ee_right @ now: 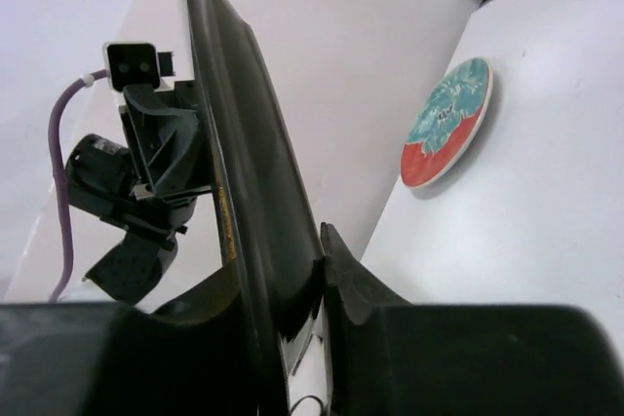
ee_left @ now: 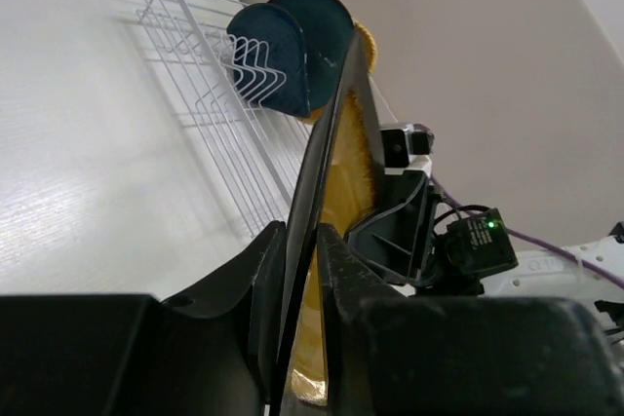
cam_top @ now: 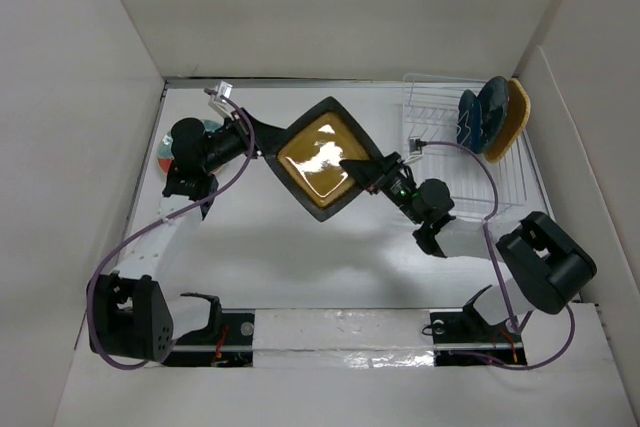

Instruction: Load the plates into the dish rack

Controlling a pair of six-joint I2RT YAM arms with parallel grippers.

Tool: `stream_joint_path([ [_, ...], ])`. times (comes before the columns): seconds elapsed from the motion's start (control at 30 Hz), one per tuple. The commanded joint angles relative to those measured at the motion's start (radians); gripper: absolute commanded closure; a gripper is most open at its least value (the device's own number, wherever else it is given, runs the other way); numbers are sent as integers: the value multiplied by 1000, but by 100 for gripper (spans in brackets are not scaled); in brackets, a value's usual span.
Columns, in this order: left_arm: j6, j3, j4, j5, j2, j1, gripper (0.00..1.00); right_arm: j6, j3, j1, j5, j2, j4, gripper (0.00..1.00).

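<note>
The black-rimmed mustard square plate (cam_top: pixel 322 159) hangs above the table's middle, held at two opposite corners. My left gripper (cam_top: pixel 262 144) is shut on its left corner. My right gripper (cam_top: pixel 372 172) is shut on its right corner. The left wrist view shows the plate edge-on (ee_left: pixel 327 163) between my left gripper's (ee_left: pixel 304 270) fingers. The right wrist view shows it (ee_right: pixel 244 143) in my right gripper (ee_right: pixel 292 289). The white wire dish rack (cam_top: pixel 505 182) stands at the back right. It holds the dark blue leaf plate (cam_top: pixel 467 119), the grey-teal plate (cam_top: pixel 492 112) and the orange plate (cam_top: pixel 512 119), all upright.
The red-rimmed teal floral plate (cam_top: pixel 168 155) lies at the far left, partly under my left arm, and shows in the right wrist view (ee_right: pixel 448 124). White walls enclose the table on three sides. The rack's near slots (ee_left: pixel 200 94) hold nothing.
</note>
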Motion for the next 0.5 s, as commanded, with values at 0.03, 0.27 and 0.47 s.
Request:
stream_joint_path([
  [0.03,46,15,-141,-104,-42,-32,83,-245,-6,23,8,-104,-23,100],
  [0.27,254,68,-341,-386,-160,-32,45,-354,32,-48,8,-340,-426,100],
  [0.47,293,28,-344,-559,-318,-32,32,-423,111,-126,-21,-457,-617,100],
])
